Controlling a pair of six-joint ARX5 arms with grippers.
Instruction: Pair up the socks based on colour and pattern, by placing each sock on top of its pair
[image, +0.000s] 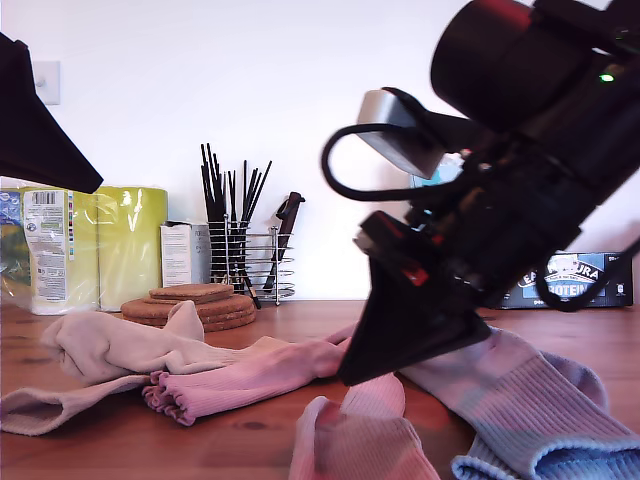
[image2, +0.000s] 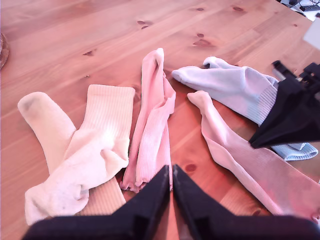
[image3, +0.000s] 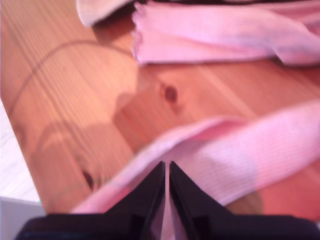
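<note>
Several socks lie on the wooden table (image2: 75, 40). Two beige socks (image2: 95, 145) overlap at the exterior view's left (image: 110, 350). Beside them lies a pink sock (image2: 152, 120) (image: 250, 375). A second pink sock (image2: 240, 165) (image3: 240, 150) stretches toward the front (image: 360, 440), next to a light blue sock (image2: 225, 85) (image: 540, 400). Another blue cuff (image2: 300, 150) shows beneath it. My second gripper (image3: 166, 165) (image: 347, 378) (image2: 254, 144) is shut, its tips just over the second pink sock. My first gripper (image2: 171, 175) (image: 92, 182) hangs high, shut and holding nothing.
Along the back wall stand cork coasters (image: 195, 305), a wire rack of black utensils (image: 240, 250), paper towel rolls (image: 95, 245), a small carton (image: 185, 255) and a dark box (image: 580, 280). The table's edge (image3: 20, 150) runs close by the second gripper.
</note>
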